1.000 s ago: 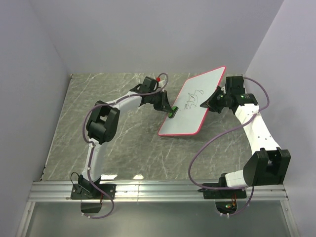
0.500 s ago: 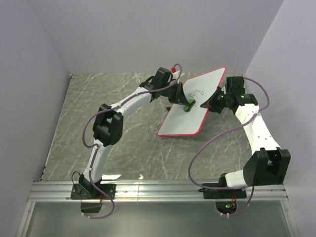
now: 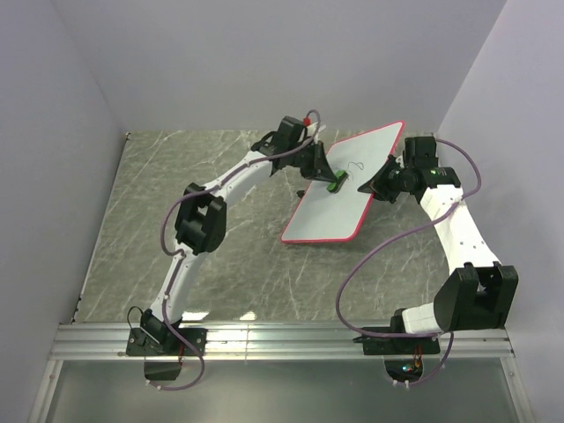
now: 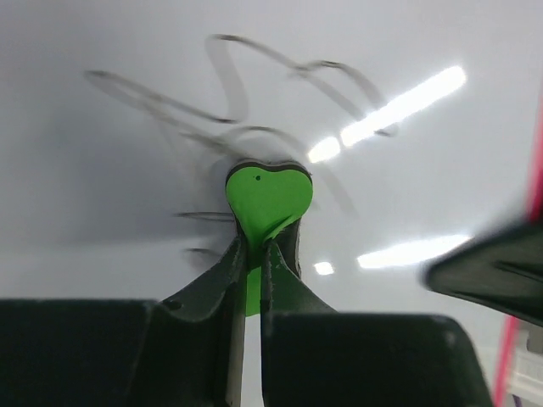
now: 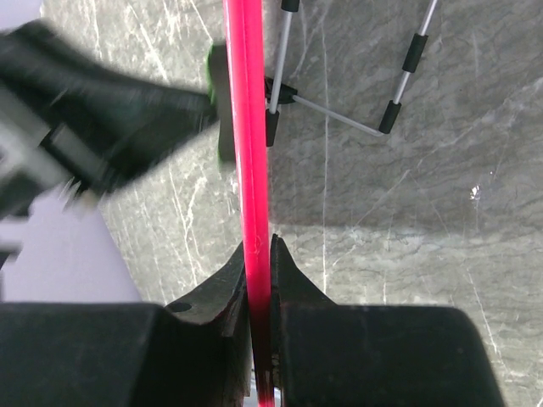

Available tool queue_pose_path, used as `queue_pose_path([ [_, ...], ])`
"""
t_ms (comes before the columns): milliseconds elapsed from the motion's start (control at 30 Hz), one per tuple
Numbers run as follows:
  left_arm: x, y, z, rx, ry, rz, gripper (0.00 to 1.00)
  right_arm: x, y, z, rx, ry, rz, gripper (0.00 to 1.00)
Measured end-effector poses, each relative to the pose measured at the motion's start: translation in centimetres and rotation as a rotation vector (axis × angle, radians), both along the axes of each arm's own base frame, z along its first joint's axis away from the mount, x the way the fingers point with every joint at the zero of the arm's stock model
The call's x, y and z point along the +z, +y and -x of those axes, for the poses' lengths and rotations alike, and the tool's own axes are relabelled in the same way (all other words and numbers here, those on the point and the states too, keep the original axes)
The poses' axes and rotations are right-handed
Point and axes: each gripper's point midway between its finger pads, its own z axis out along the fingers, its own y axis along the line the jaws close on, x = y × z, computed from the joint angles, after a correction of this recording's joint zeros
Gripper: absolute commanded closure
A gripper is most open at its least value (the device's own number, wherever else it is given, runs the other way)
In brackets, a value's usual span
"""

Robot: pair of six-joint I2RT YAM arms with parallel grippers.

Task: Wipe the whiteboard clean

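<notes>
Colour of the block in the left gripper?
The block is bright green; clearest in left wrist view.

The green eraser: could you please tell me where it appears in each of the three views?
Top external: green eraser on the whiteboard's upper middle, in the left pincer.
Left wrist: centre, held by that pincer.
Right wrist: seemingly a green sliver left of the rim.
Shared landmark: the whiteboard's red rim.

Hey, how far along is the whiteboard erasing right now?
Partly done: the lower half of the whiteboard looks clean. In hand: the right end effector clamps the red rim while the left end effector holds the green eraser on the surface. Left: black scribble around the eraser is not yet wiped.
</notes>
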Motion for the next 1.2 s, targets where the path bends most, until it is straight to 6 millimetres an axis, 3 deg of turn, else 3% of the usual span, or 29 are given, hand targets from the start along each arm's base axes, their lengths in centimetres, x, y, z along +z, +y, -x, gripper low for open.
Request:
queue_pose_path([
  [200, -8.6, 6.3, -4.4, 0.134, 0.112, -0.148, 1.0, 0.0, 0.1, 0.1, 0.003, 0.003, -0.003, 1.0],
  [300, -10.4, 7.8, -4.9, 0.154, 0.135, -0.194, 1.0, 0.1, 0.1, 0.1, 0.008, 0.002, -0.006, 1.0],
  [433, -9.4, 7.0, -4.5, 0.122, 0.076, -0.223, 1.0, 0.1, 0.2, 0.1, 0.012, 0.002, -0.006, 1.0],
  [567, -7.1, 5.3, -3.3, 0.088, 0.01, -0.219, 1.0, 0.0, 0.2, 0.1, 0.013, 0.006, -0.004, 1.0],
  [833, 3.6, -2.0, 3.0, -0.074, -0.132, -0.018, 1.0, 0.0, 0.2, 0.4, 0.038, -0.003, 0.003, 1.0],
  [900, 5.3, -3.2, 4.1, -0.105, -0.157, 0.023, 1.0, -0.1, 0.3, 0.9, 0.052, -0.004, 0.002, 1.0],
  [1033, 5.5, -3.5, 4.6, -0.121, -0.148, 0.031, 1.0, -0.2, 0.7, 2.4, 0.08, 0.013, -0.009, 1.0],
  [1200, 3.3, -2.8, 2.4, -0.087, -0.121, 0.009, 1.0, -0.1, 0.9, 4.4, 0.097, 0.049, -0.016, 1.0],
])
